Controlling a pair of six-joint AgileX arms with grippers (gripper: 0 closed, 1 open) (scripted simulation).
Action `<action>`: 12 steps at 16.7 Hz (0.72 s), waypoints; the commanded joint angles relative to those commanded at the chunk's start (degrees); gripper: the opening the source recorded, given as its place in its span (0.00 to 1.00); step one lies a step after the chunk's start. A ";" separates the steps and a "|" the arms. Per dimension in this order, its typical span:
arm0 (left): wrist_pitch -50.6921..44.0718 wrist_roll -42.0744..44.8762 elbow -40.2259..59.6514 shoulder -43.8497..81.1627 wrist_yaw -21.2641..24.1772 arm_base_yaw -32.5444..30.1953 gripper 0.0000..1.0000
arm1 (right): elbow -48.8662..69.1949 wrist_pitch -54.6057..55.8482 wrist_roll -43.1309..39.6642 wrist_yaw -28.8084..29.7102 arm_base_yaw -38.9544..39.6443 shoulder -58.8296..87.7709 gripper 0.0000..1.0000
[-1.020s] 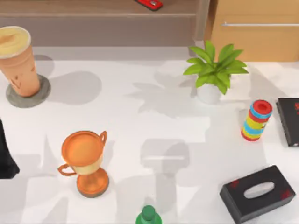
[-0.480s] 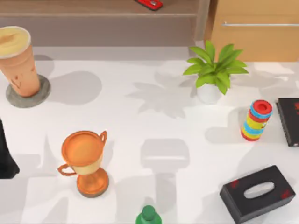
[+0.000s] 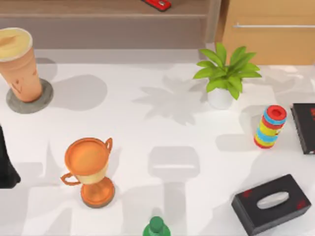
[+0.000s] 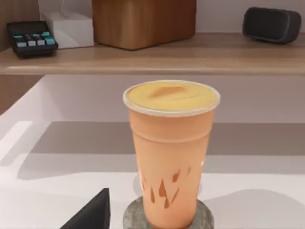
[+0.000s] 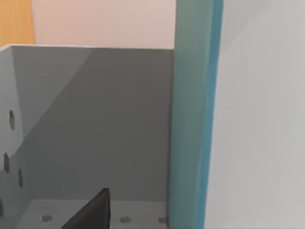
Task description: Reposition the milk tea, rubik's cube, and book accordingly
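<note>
Shadows near the plant point(image 3: 224, 73) fade while milk tea point(image 3: 18, 64) sits on its coaster point(image 3: 45, 98) and my left arm point(image 3: 6, 162) waits; either claw's state I cannot tell.

Milk tea point(image 3: 18, 66): terracotta-orange cup, creamy yellow-tan top, darker rust streaks low on the side; grey speckled coaster point(image 3: 42, 101) beneath. Trophy point(image 3: 90, 169): glossy orange, paler gold stem. Surface point(image 3: 147, 132): white, soft grey shadows. Plant point(image 3: 225, 71): bright green leaves, white pot. Ring stack point(image 3: 269, 127): red, blue, yellow bands. Tissue box point(image 3: 271, 202): black, red marks. Bottle cap point(image 3: 156, 226): green. Book point(image 5: 193, 114): teal-blue cover inside a grey bin point(image 5: 90, 124)
</note>
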 joint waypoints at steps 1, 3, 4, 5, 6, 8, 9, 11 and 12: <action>0.00 0.00 0.00 0.00 0.00 0.00 1.00 | 1.37 -0.46 -0.01 0.20 0.20 0.92 1.00; 0.00 0.00 0.00 0.00 0.00 0.00 1.00 | 3.59 -1.25 -0.03 0.55 0.54 2.38 1.00; 0.00 0.00 0.00 0.00 0.00 0.00 1.00 | 4.17 -1.46 -0.03 0.65 0.63 2.75 1.00; 0.00 0.00 0.00 0.00 0.00 0.00 1.00 | 4.27 -1.49 -0.03 0.66 0.64 2.81 1.00; 0.00 0.00 0.00 0.00 0.00 0.00 1.00 | 4.27 -1.49 -0.03 0.66 0.64 2.81 1.00; 0.00 0.00 0.00 0.00 0.00 0.00 1.00 | 4.27 -1.49 -0.03 0.66 0.64 2.81 1.00; 0.00 0.00 0.00 0.00 0.00 0.00 1.00 | 4.27 -1.49 -0.03 0.66 0.64 2.81 0.92; 0.00 0.00 0.00 0.00 0.00 0.00 1.00 | 4.27 -1.49 -0.03 0.66 0.64 2.81 0.77; 0.00 0.00 0.00 0.00 0.00 0.00 1.00 | 4.27 -1.49 -0.03 0.66 0.64 2.81 0.70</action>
